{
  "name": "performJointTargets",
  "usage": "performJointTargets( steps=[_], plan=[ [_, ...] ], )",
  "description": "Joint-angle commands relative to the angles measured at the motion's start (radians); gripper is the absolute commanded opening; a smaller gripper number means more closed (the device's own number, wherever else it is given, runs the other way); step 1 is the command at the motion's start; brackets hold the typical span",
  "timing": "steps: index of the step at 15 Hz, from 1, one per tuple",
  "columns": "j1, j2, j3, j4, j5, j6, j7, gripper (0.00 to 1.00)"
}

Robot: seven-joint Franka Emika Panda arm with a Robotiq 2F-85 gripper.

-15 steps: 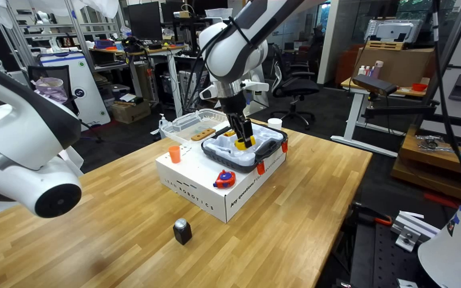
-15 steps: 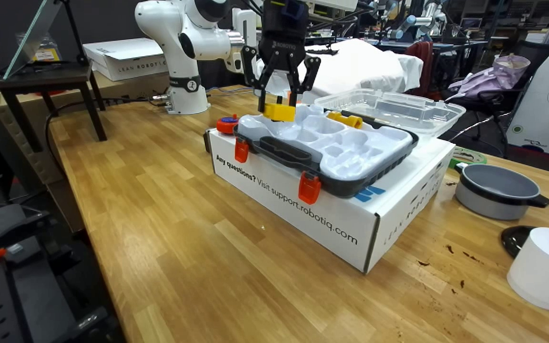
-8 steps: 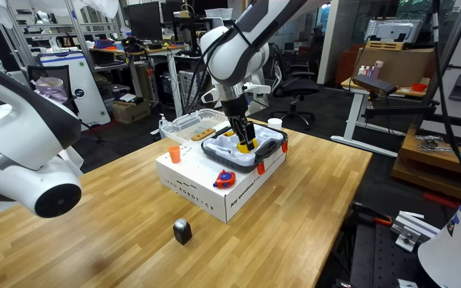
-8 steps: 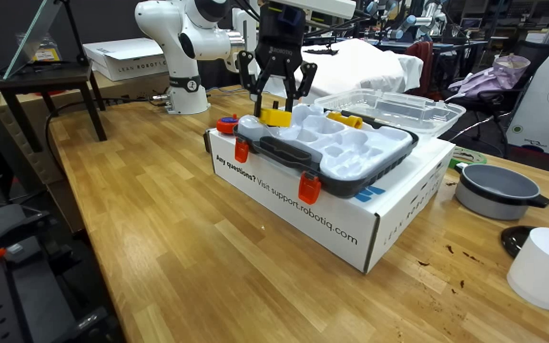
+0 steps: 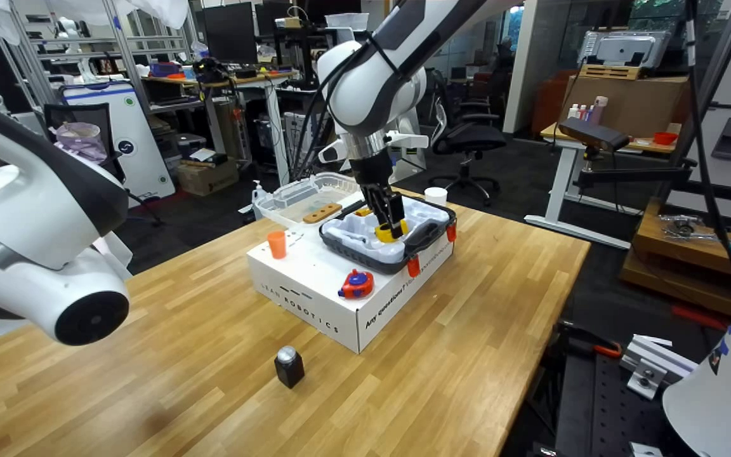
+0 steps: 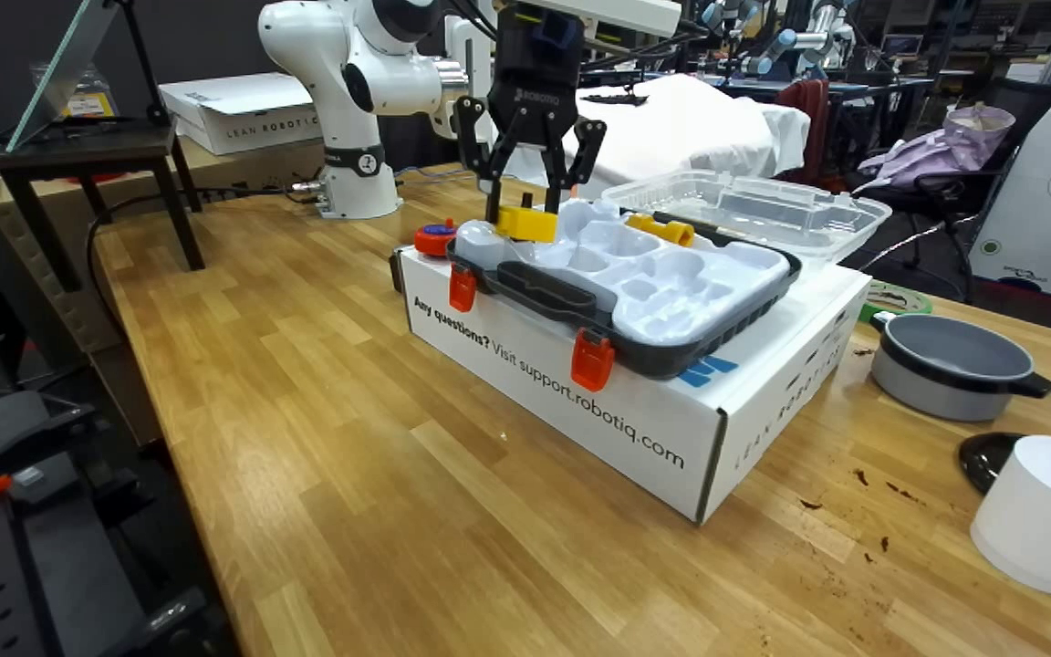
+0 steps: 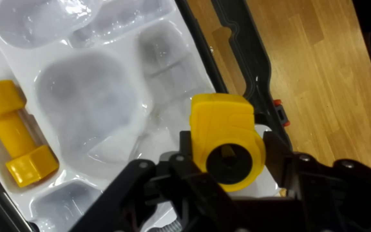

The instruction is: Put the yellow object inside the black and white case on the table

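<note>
You've got the yellow piece (image 7: 225, 137) pinched between your fingers (image 7: 275, 151), one on each side of it, and the wrist view shows that pretty clearly, black round face and all. In both exterior views it's over the black and white case (image 6: 717, 278), toward the handle (image 7: 256, 61) side and the end nearer the red and blue toy (image 5: 357, 284). Honestly can't tell whether its underside touches the tray or hangs just above. The case lies flat on top of the white box (image 6: 562, 411), and that box sits on your wooden counter (image 6: 352, 474). There's also a bolt-shaped yellow part (image 7: 13, 132) lying in a compartment on the side away from the handle. That red and blue toy is on the box too, near its corner, and you've got an orange cup (image 5: 277, 245) up there as well. The small black block (image 5: 289, 371) with the silvery top is down on the counter, well apart from the case. In an exterior view you can also see a grey pot (image 6: 945, 383) and a white cup (image 6: 1045, 525) on the counter, past the other end of the box.
</note>
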Motion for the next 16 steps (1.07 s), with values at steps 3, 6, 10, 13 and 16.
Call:
performJointTargets(
  steps=[3,6,10,13,16],
  plan=[
    [-0.008,0.01,0.002,0.023,0.018,0.0,-0.031,0.31],
    [-0.007,0.019,0.002,0.042,0.016,-0.005,-0.033,0.31],
    [-0.008,0.038,0.003,0.066,0.016,-0.011,-0.04,0.31],
    [-0.009,0.052,0.003,0.08,0.015,-0.015,-0.046,0.31],
    [-0.01,0.06,0.003,0.088,0.013,-0.016,-0.049,0.64]
  ],
)
